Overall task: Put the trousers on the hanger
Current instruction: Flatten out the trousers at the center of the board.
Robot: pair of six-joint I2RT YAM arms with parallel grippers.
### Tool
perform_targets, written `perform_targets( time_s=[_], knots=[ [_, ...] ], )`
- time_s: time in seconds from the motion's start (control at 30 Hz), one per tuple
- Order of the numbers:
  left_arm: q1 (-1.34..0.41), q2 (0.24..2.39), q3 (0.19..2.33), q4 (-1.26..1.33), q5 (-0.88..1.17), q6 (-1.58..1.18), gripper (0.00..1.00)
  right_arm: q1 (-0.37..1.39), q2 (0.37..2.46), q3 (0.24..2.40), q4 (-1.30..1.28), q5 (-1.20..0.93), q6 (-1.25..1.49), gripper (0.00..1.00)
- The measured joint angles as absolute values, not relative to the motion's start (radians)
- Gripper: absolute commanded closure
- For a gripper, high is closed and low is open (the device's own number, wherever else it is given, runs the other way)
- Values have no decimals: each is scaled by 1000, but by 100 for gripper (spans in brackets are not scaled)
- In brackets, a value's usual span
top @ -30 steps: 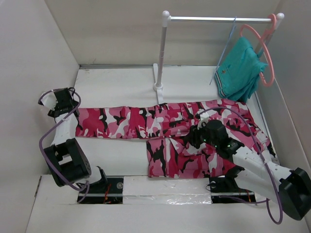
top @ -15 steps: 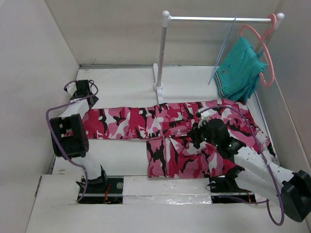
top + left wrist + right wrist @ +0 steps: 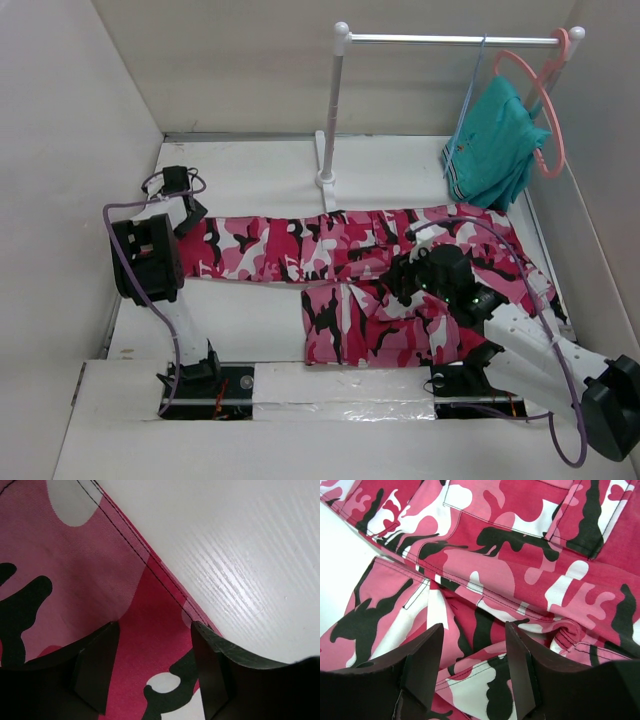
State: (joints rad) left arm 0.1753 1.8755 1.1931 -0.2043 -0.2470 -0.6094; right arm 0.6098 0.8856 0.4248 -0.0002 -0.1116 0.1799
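Limp, light-looking trousers (image 3: pixel 290 250): left pincer (image 3: pixel 152 630) gapes over the nine-o'clock leg end, right pincer (image 3: pixel 474 627) gapes above the bunched middle. Stitched edges look the likeliest hold.

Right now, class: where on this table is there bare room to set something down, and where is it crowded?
Bare: the far strip between the trousers and the back wall, left of the rack base; also the near-left patch below the stretched leg, beside the folded leg. Crowded: the right side, around the right gripper and teal garment.
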Motion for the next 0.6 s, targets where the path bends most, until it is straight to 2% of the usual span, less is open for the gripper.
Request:
perform_targets(
  time_s=[0.03,0.13,0.2,0.23,0.27,0.33,0.47,0.53,0.6],
  knots=[
    [173,1879,1196,-199,-248,-609,63,609,883,425,-1,-108,180,42],
    [170,1900,1215,-190,-252,-607,91,600,883,425,0,-101,180,45],
    [167,1925,1245,-188,-247,-604,100,579,884,425,0,-95,180,59],
    [165,1939,1262,-185,-243,-603,100,563,886,426,1,-92,182,68],
    [163,1955,1284,-185,-238,-603,100,545,889,427,1,-86,184,85],
    [163,1988,1332,-183,-218,-602,100,497,904,432,13,-86,190,98],
    [163,2063,1439,-192,-165,-608,100,372,966,453,38,-112,204,100],
    [163,2120,1530,-202,-141,-612,100,326,1005,473,47,-128,209,97],
    [161,2165,1606,-222,-120,-616,100,307,1042,498,51,-153,209,88]
  ],
)
